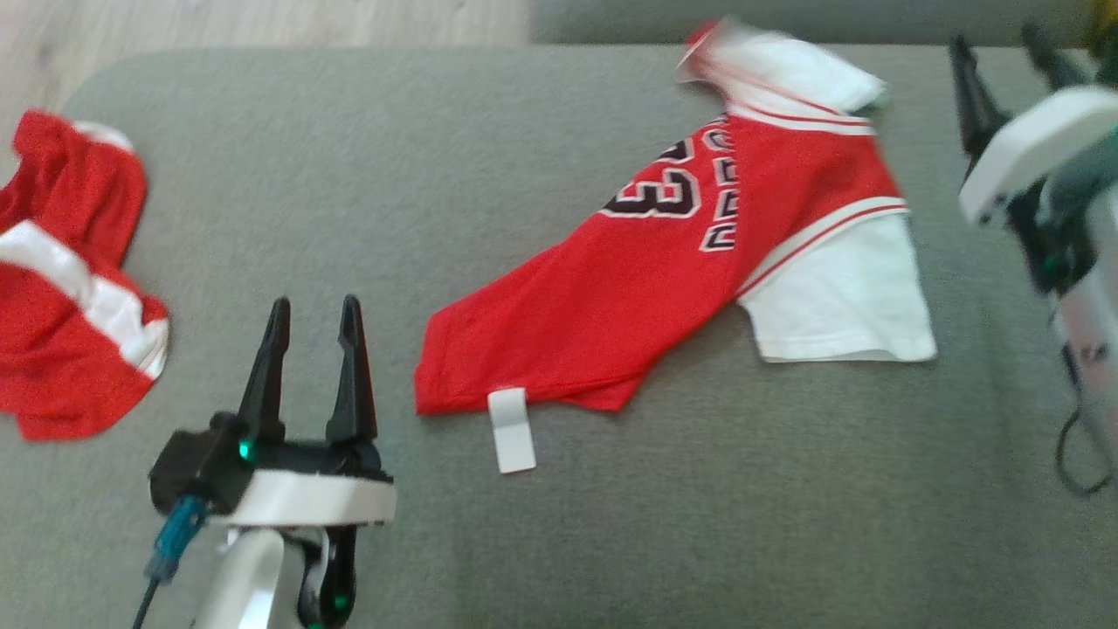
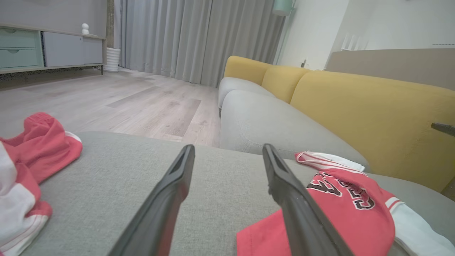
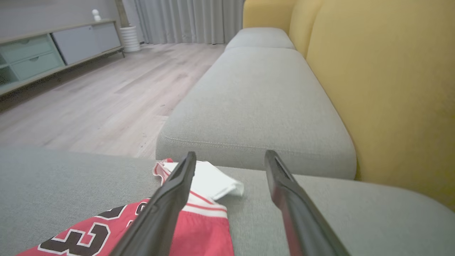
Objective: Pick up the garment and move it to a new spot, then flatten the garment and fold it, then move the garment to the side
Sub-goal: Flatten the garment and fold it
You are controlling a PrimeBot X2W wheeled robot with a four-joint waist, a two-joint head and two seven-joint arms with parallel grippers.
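A red jersey with white sleeves and a black 23 [image 1: 681,262] lies spread at a slant on the grey cushion [image 1: 559,524], a white tag [image 1: 511,430] sticking out at its hem. The jersey [image 2: 341,209] sits to the right of my left fingers, and the same jersey [image 3: 199,220] lies under my right arm's left finger. My left gripper [image 1: 314,332] stands open left of the hem, holding nothing. At the cushion's right edge, beside the upper sleeve, my right gripper [image 1: 1000,57] is open and empty.
A second red and white garment [image 1: 70,279] lies crumpled at the cushion's left edge. A yellow sofa back [image 3: 384,89] and grey seat [image 3: 259,99] stand beyond the cushion. Wooden floor [image 2: 124,103] lies past the far edge.
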